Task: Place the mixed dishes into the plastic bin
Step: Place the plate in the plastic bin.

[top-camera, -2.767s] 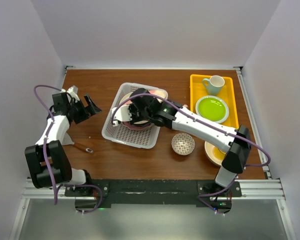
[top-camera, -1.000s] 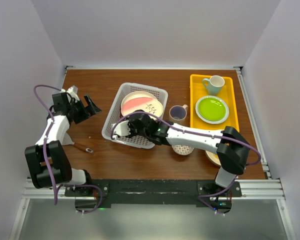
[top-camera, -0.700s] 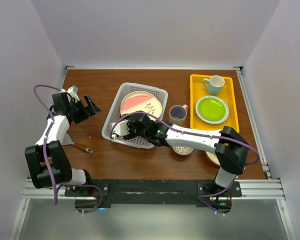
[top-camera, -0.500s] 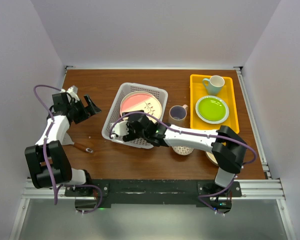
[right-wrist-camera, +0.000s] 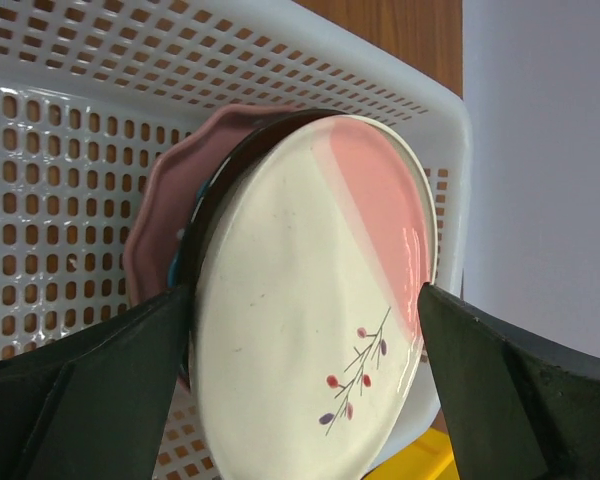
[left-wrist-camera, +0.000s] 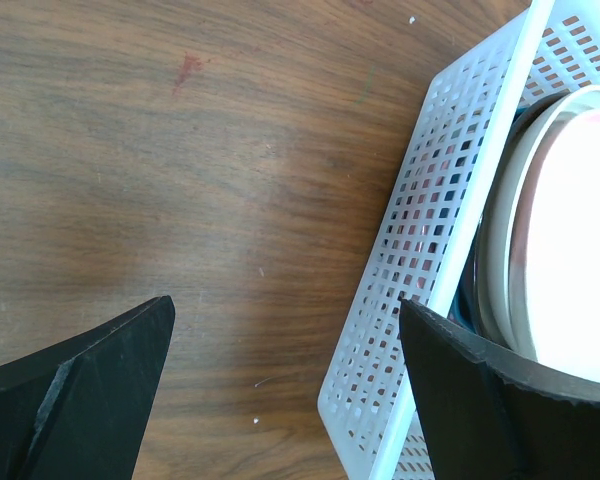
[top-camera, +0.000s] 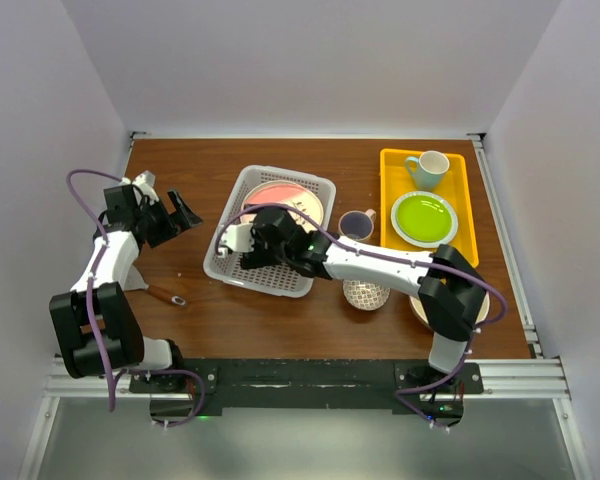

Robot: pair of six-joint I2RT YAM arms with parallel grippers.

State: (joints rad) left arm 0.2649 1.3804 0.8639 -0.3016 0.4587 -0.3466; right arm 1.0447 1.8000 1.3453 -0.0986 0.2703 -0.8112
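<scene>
The white plastic bin [top-camera: 270, 280] stands mid-table. Inside it, a pink-and-cream plate [right-wrist-camera: 310, 330] with a twig print lies on top of a stack above a pink plate [right-wrist-camera: 160, 230]. My right gripper [right-wrist-camera: 305, 410] hovers open over the stack, its fingers [right-wrist-camera: 80, 400] wide on either side of the top plate and holding nothing. From above, the right gripper [top-camera: 242, 250] is over the bin's near-left part. My left gripper [top-camera: 187, 213] is open and empty, left of the bin [left-wrist-camera: 420, 300]. A mug [top-camera: 357, 225] and a small patterned bowl [top-camera: 365, 293] sit on the table right of the bin.
A yellow tray [top-camera: 390, 165] at the back right carries a mug [top-camera: 427, 168] and a green plate [top-camera: 424, 217]. My right arm covers most of a cream bowl [top-camera: 420, 305]. A spoon-like utensil [top-camera: 165, 293] lies at the near left. Walls close in on three sides.
My right gripper has opened and let go of the pink-and-cream plate, which now lies on the stack in the bin. The left arm has not moved.
</scene>
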